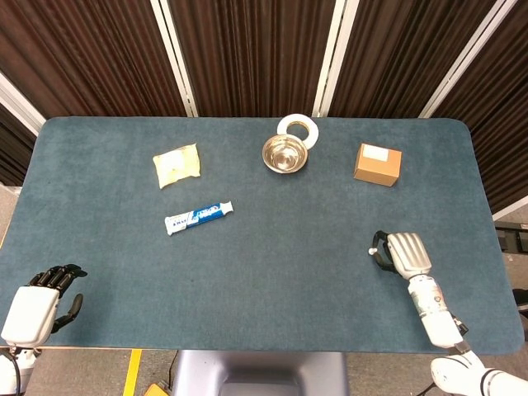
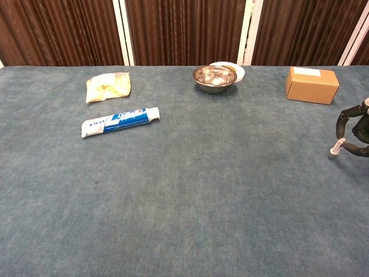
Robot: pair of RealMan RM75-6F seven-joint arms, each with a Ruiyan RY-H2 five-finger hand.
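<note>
the right hand (image 1: 406, 254) hovers low over the blue felt table (image 1: 272, 272) near its right front part, palm down, fingers bent and nearly closed, with a small whitish cylinder pinched in them, so it is not empty; the chest view shows only its dark fingers (image 2: 353, 130) and the cylinder at the right margin. the thing nearest to it is the cardboard box (image 1: 378, 164), which stands further back on the right side of the table, apart from the hand, upright on its base. the left hand (image 1: 37, 301) sits at the front left corner, at the table edge, fingers loosely curled, holding nothing that can be seen; whether it is truly clenched i cannot tell

if the work in hand is a reach for the box, my judgement is that the right hand should first put down what it holds, then go straight back, spread, and close across the box's shorter sides, coming from above so the fingers do not push it along the felt

room is generous: the middle of the table between the hand and the box is bare. the box lies near the right back corner, so a shove backward or outward could carry it toward the edge. the steel bowl (image 1: 284, 153), touching a roll of white tape (image 1: 299, 127) behind it, stands to the box's left, well apart. the toothpaste tube (image 1: 198, 217) and a yellowish packet (image 1: 176, 165) lie on the left half, far from this reach
</note>
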